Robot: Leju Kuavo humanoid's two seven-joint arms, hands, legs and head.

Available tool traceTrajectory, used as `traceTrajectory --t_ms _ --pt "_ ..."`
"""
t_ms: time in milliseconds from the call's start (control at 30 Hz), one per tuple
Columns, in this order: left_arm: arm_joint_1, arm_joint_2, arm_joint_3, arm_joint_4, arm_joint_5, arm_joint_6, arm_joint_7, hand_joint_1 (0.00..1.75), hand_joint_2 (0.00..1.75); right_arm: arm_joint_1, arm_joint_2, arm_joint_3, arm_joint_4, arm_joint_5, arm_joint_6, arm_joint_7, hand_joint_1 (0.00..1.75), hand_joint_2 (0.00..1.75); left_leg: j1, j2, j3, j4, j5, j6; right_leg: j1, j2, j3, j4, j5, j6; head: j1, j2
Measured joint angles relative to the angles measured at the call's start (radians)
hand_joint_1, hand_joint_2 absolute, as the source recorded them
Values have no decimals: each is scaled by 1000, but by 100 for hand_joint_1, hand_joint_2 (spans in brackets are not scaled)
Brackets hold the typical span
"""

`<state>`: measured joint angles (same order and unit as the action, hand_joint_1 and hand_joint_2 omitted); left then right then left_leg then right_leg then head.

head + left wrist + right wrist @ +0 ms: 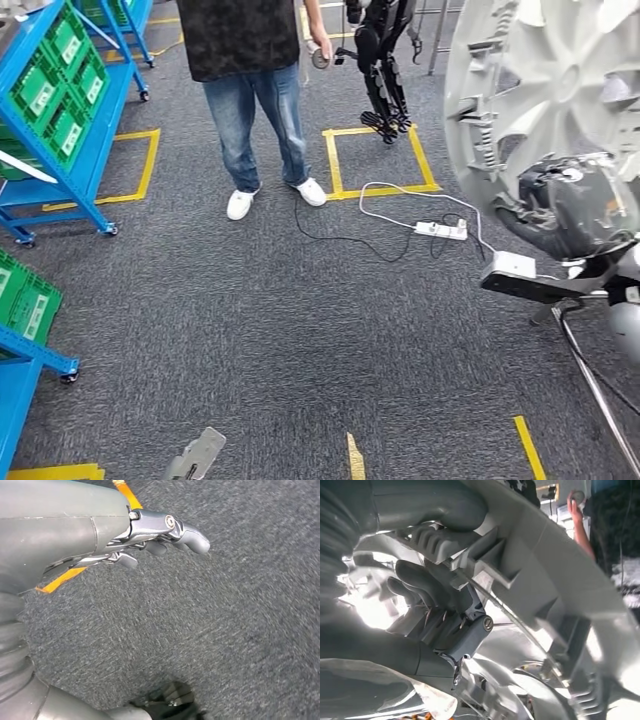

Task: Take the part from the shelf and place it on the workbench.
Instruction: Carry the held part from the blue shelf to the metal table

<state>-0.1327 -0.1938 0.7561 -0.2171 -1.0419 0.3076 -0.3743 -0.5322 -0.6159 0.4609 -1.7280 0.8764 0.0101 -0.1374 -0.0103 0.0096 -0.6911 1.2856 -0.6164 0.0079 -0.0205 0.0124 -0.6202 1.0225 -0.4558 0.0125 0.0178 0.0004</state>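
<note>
Right hand (433,595) grips the large silver-white plastic wheel cover (543,90) through its spoke openings, dark fingers hooked round a rib, carrying it raised at the robot's right side. It looks light and fairly stiff, but broad, smooth and awkward, with thin clips that could snap; the ribbed rim seems the safest hold. Left hand (162,535) hangs over grey carpet, fingers apart and holding nothing. Ahead, a person (249,90), a white power strip (440,230) with trailing cable and blue racks of green bins (64,90) crowd the route.
</note>
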Motion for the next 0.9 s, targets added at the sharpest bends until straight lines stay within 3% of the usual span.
traceTrajectory --t_ms 33,67,100,167,200,233,300,367,400,467,533,567,600,633,700,733,833,900 --pt "1 0 0 0 0 0 0 0 175 -4 5 17 2 6 2 0 175 175 0 -1 -13 27 -1 1 1 10 -1 0 1 -1 0 0" --pt "1 0 -1 0 0 -1 0 0 175 -7 9 31 4 10 4 -1 175 175 0 -2 -10 18 18 3 1 20 -2 0 2 -1 0 0" --pt "0 0 -2 0 -1 -1 0 0 175 -10 13 43 4 14 4 -2 175 175 0 -8 10 -29 52 7 1 29 -1 0 2 0 0 0" --pt "0 1 -4 0 -2 -1 0 0 175 -26 19 70 5 22 5 -2 175 175 1 -43 65 -158 122 16 0 46 -5 1 5 4 0 0" --pt "0 1 -5 0 -2 -1 0 0 175 -39 25 86 5 27 4 -1 175 175 1 -59 86 -208 140 20 -1 55 -9 2 8 9 0 0" --pt "-1 2 -5 0 -2 -1 0 0 175 -51 29 103 5 35 4 0 175 175 0 -69 96 -236 144 22 -3 63 -15 2 12 14 0 0" --pt "-2 1 -7 0 -2 -1 0 0 175 -64 36 133 4 48 2 2 175 175 -1 -59 102 -255 140 27 -6 76 -24 -1 19 27 0 0" --pt "-3 0 -8 0 -3 -1 1 0 175 -73 38 155 4 57 2 1 175 175 1 -43 106 -269 147 36 -5 52 -39 15 7 34 2 0" --pt "-4 0 -9 0 -4 -1 1 0 175 -81 40 167 4 60 2 0 175 175 2 -33 107 -275 151 41 -3 31 -56 49 -15 36 4 0" --pt "-4 0 -10 0 -6 -1 2 0 175 -94 46 190 4 63 2 -2 175 175 0 -15 106 -276 153 45 -1 0 -112 171 -76 39 6 0" --pt "-2 0 -12 0 -6 -2 2 0 175 -98 51 209 5 64 2 -1 175 175 -1 3 105 -275 153 46 -1 -5 -150 265 -105 43 6 0" --pt "-2 0 -13 0 -6 -2 2 0 175 -98 52 216 5 65 2 0 175 175 -1 12 105 -274 153 46 -1 -8 -143 260 -93 45 7 0" --pt "-2 -1 -14 0 -7 -2 3 0 175 -101 53 223 5 65 2 0 175 175 -1 20 105 -272 151 45 -1 -14 -116 214 -67 45 6 0" --pt "-2 -1 -15 0 -7 -3 3 0 175 -105 54 228 5 65 2 1 175 175 -1 28 105 -269 149 43 -1 -29 -78 143 -39 46 7 0" --pt "-2 -1 -16 0 -7 -3 3 0 175 -117 57 237 5 66 2 0 175 175 -7 41 102 -262 143 35 6 -61 -11 30 -10 39 6 0" --pt "-2 0 -16 0 -7 -3 3 0 175 -122 60 242 5 67 3 0 175 175 -10 48 101 -259 141 31 9 -68 2 7 -9 33 6 0" --pt "-3 0 -17 0 -8 -4 3 0 175 -139 69 259 7 77 10 -1 175 175 -11 63 101 -254 136 21 10 -44 1 2 -5 13 4 0" --pt "-5 0 -18 0 -10 -5 4 0 175 -163 84 273 10 82 27 -4 175 175 -5 39 84 -209 101 9 6 -28 0 0 0 1 2 0"
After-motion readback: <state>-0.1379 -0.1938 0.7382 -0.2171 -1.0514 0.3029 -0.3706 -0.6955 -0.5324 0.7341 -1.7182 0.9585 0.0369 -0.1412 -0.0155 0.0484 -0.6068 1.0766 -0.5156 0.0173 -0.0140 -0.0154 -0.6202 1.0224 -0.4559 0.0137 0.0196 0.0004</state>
